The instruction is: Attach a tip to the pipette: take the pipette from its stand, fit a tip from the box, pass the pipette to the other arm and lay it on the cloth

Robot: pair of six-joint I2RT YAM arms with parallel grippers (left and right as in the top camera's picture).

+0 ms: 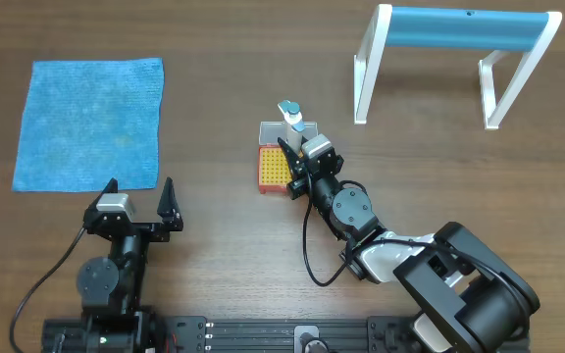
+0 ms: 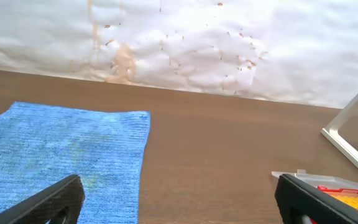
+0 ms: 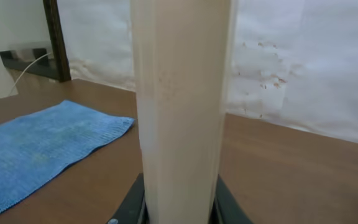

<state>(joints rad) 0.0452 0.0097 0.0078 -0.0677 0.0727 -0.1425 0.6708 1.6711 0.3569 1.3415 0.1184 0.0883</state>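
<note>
The white pipette [image 1: 290, 116] with a blue top stands upright over the orange tip box [image 1: 273, 168] at mid-table, with my right gripper [image 1: 302, 159] shut on its body. In the right wrist view the pipette's pale shaft [image 3: 182, 112] rises between the dark fingers [image 3: 229, 208]. Whether a tip is on its lower end is hidden. The blue cloth [image 1: 91, 123] lies flat at the far left. My left gripper [image 1: 140, 193] hovers open just off the cloth's near right corner, holding nothing. Its view shows the cloth [image 2: 61, 162] and the tip box [image 2: 347, 196].
The pipette stand [image 1: 459, 59], a white frame with a blue top bar, sits at the back right with nothing hanging on it. The tip box's clear lid [image 1: 275, 129] lies open behind the box. Bare wood stretches between the cloth and the box.
</note>
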